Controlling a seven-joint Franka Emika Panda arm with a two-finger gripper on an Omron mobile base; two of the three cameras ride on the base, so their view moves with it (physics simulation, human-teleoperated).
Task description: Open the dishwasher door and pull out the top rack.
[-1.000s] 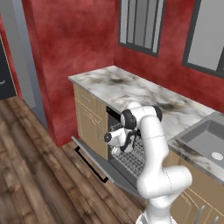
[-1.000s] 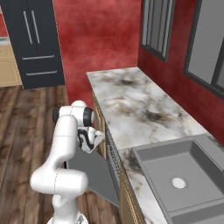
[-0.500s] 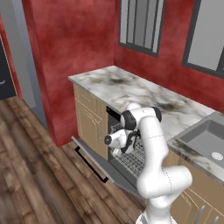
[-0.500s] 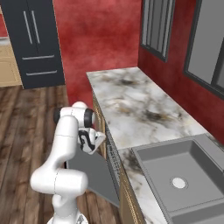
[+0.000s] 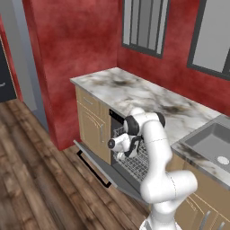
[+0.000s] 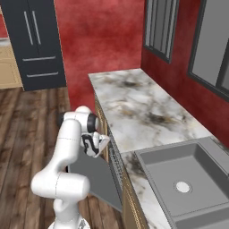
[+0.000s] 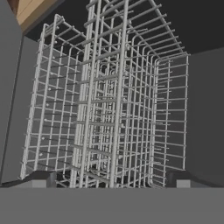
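The door (image 5: 96, 164) lies fully down, so we judge the first step done; we are on the rack (image 5: 134, 159), still pushed in at 6 o'clock of the worktop (image 5: 134, 94); our jaws (image 5: 127, 150) stand apart astride its wires; next, close and pull outward; one door, one rack.

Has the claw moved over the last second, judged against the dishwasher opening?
Yes, a little closer to it. In the left base view the claw sits slightly right of and below its earlier spot, over the top rack, beside the wooden cabinet front.
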